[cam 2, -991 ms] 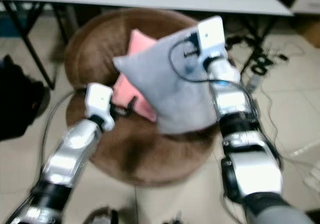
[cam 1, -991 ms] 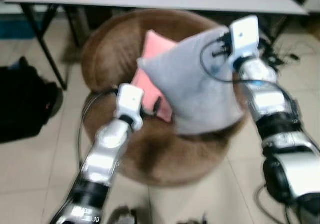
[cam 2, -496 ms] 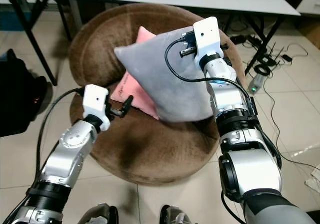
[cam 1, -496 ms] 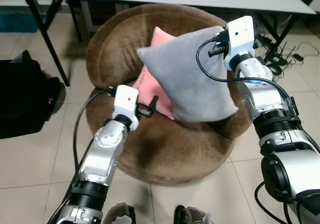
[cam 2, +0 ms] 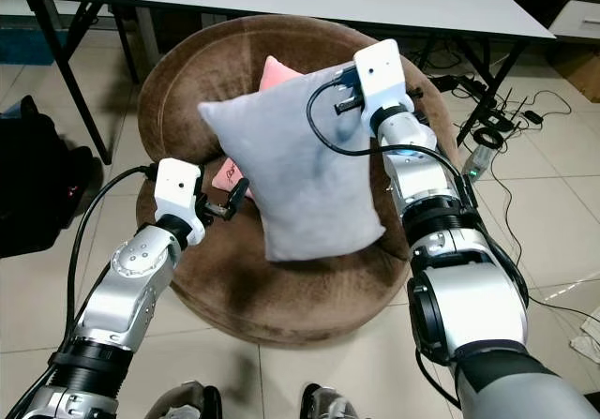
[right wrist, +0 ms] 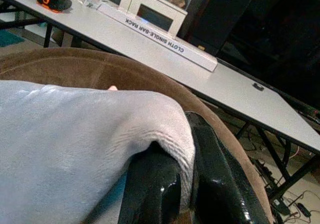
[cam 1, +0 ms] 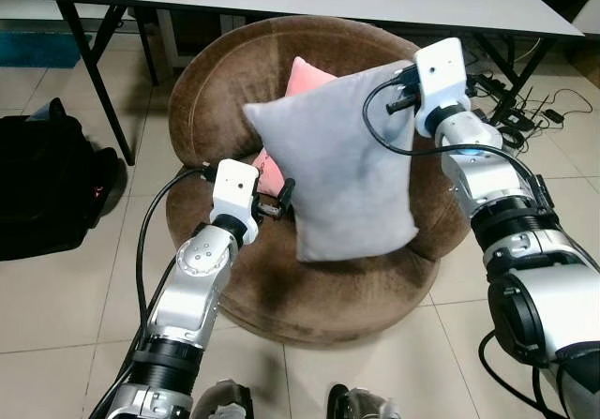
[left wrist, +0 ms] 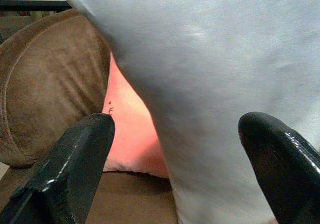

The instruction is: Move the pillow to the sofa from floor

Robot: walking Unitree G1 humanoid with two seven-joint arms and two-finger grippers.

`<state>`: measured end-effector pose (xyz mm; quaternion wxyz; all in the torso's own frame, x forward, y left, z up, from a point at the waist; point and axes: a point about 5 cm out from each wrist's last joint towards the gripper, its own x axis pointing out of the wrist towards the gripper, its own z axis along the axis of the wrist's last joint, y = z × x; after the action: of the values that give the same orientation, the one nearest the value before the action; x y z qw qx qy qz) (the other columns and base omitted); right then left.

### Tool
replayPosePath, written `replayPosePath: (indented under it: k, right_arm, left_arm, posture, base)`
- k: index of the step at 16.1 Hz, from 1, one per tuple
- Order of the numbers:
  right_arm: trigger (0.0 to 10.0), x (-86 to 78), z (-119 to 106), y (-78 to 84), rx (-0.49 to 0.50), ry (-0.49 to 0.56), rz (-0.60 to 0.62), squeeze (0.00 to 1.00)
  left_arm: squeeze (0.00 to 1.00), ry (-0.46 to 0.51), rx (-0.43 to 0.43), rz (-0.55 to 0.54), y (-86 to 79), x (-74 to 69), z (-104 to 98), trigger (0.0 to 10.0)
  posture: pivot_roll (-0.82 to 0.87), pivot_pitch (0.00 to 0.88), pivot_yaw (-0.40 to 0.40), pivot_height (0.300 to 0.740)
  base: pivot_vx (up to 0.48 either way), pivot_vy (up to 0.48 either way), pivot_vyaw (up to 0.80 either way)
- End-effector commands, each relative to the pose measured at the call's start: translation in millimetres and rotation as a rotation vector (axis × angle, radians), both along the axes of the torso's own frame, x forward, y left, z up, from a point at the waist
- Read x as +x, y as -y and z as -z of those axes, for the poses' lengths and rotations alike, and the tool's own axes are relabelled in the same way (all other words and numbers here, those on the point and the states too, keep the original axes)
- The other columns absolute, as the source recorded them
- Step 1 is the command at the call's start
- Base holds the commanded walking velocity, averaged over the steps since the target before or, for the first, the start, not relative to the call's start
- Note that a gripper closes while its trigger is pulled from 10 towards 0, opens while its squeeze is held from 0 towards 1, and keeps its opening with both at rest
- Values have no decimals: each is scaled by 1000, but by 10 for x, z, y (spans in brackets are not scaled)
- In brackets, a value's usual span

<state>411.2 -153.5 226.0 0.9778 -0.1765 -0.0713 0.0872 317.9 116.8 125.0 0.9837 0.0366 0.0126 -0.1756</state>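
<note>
The brown sofa (cam 1: 319,288) sits below both grippers. The grey pillow (cam 1: 337,171) hangs over its seat, one top corner pinched in the right gripper (right wrist: 187,184) jaws, covering a pink cushion (left wrist: 132,144). The left gripper (cam 1: 278,202), jaws spread, waits beside the pillow's lower edge. Released off-centre, the pillow could slide back to the floor.

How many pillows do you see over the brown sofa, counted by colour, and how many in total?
Grey pillow: 1, hanging from the right tool, which is shut on its corner.
Pink pillow: 1, lying on the sofa behind the grey one, in front of the open left tool.
Total: 2 pillows.
</note>
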Motion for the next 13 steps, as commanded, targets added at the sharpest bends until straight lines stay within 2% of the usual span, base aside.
replayPosePath:
  k: [1, 4, 9, 11, 12, 13]
  right_arm:
    - [0, 21, -205, -9, 5, 77, -2, 0]
    - [0, 20, -149, -40, 11, 66, -10, 0]
    - [0, 43, -36, 26, 7, 14, 38, 0]
    - [0, 68, 22, 62, -27, -59, 69, 0]
    - [10000, 78, 48, 95, -57, -92, 94, 0]
    - [10000, 83, 61, 128, -86, -113, 116, 0]
  left_arm:
    - [0, -1, 1, 2, 29, -11, -7, 10000]
    - [0, -4, 9, -2, 17, -16, 2, 10000]
    - [0, -8, 21, 23, 55, -24, 13, 10000]
    - [0, -7, 8, 35, 74, -30, 13, 10000]
    - [0, -6, 1, 41, 90, -35, 10, 10000]
    - [0, -9, 2, 47, 104, -39, 13, 10000]
  posture:
    - [97, 122, -93, 740]
    - [100, 122, -90, 740]
    - [100, 113, -86, 740]
    - [98, 110, -83, 740]
    - [97, 109, -83, 740]
    - [97, 109, -83, 740]
  base:
    - [0, 0, 0]
    - [439, 0, 0]
    - [480, 0, 0]
    - [240, 0, 0]
    - [0, 0, 0]
    - [0, 0, 0]
